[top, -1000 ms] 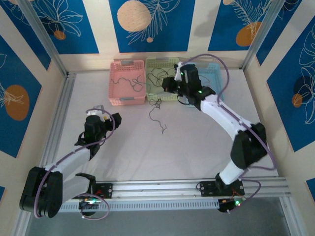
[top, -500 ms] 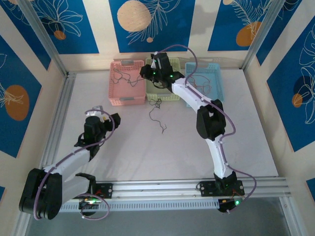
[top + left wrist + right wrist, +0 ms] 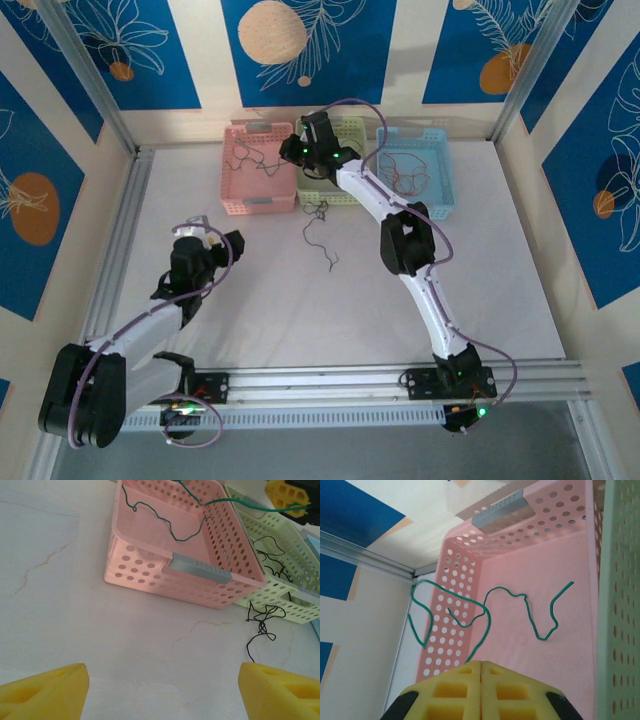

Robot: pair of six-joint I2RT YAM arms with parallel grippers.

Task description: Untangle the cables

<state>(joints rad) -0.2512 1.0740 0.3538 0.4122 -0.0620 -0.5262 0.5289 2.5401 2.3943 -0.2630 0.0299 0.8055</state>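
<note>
Up at the far edge of the table (image 3: 270, 300) sit three baskets in a row: pink basket (image 3: 245, 195) on the left, pale green basket (image 3: 335, 195) in the middle, blue basket (image 3: 440, 135) on the right.

The right arm reaches right across to the pink one. From overhead the right gripper (image 3: 300, 148) is a dark shape above the wall the pink and pale green baskets share, and you can't read its fingers there. The right wrist camera settles it: the right gripper (image 3: 480, 666) has its yellow pads pressed flat together, and a green cable (image 3: 440, 586) runs out from between them, up and over the pink basket (image 3: 457, 555), and loops in the air above it. A second green cable (image 3: 535, 620) lies squiggled on the basket floor, crossing the first.

The left wrist view catches it side-on: the green cable (image 3: 235, 501) strung above the pink basket (image 3: 165, 587) to the right gripper (image 3: 286, 500).

The left gripper (image 3: 200, 228) sits over towards the left edge, well short of the baskets. Its own camera shows the left gripper (image 3: 160, 695) spread wide, a pad in each bottom corner, bare table between.

A black cable (image 3: 322, 240) lies on the table just in front of the pale green basket; the left wrist view shows its knotted top (image 3: 262, 625) and more black wire (image 3: 270, 555) inside the pale green basket (image 3: 280, 605). Overhead alone shows the red and orange cables (image 3: 405, 178) in the blue basket.
</note>
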